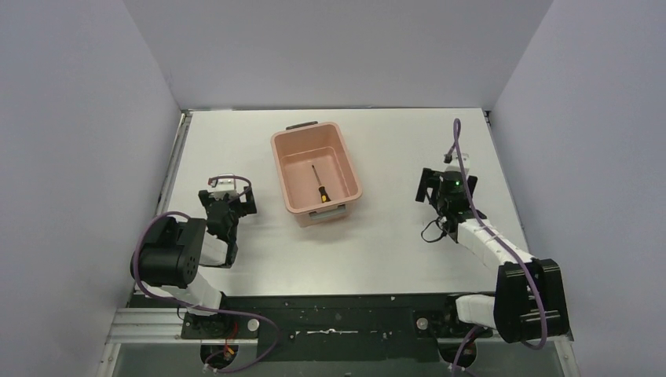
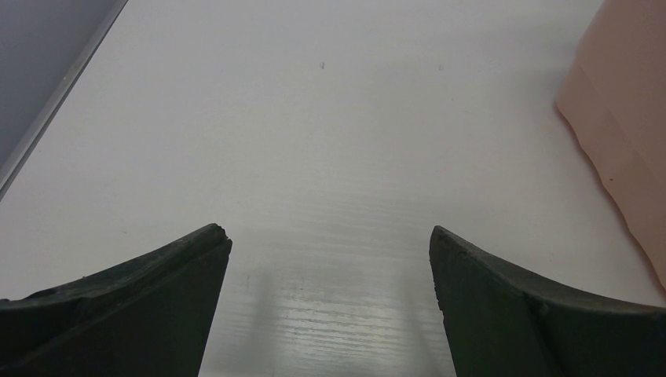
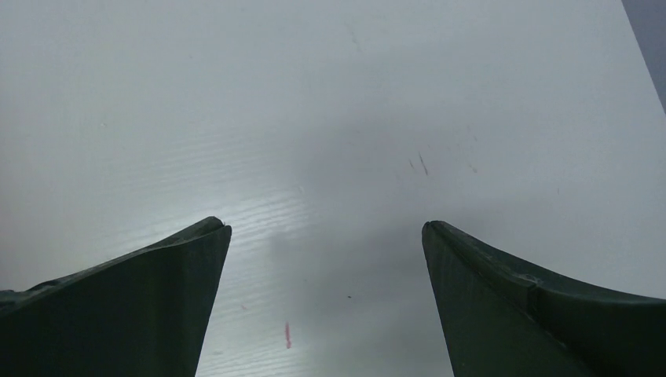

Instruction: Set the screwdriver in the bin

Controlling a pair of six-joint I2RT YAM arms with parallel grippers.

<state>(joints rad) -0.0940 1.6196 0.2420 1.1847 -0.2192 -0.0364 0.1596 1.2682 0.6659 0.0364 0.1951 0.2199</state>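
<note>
White tabletop (image 1: pixel 393 259) all round, and your screwdriver (image 1: pixel 318 187) already lies inside the bin (image 1: pixel 276 161), shaft along its length, handle at the near end. Left gripper (image 2: pixel 330 236) is nearer, bin just to its right; right gripper (image 3: pixel 326 228) sits further off. Both spread wide, empty.

Left wrist view: the bin (image 2: pixel 628 118) is cut off at 3 o'clock, with only a slice of pink wall showing. The left gripper (image 2: pixel 330 236) and right gripper (image 3: pixel 326 228) are each cropped by their view's 6 o'clock edge. From above, the screwdriver (image 1: pixel 318 184) tip is too small to make out.
</note>
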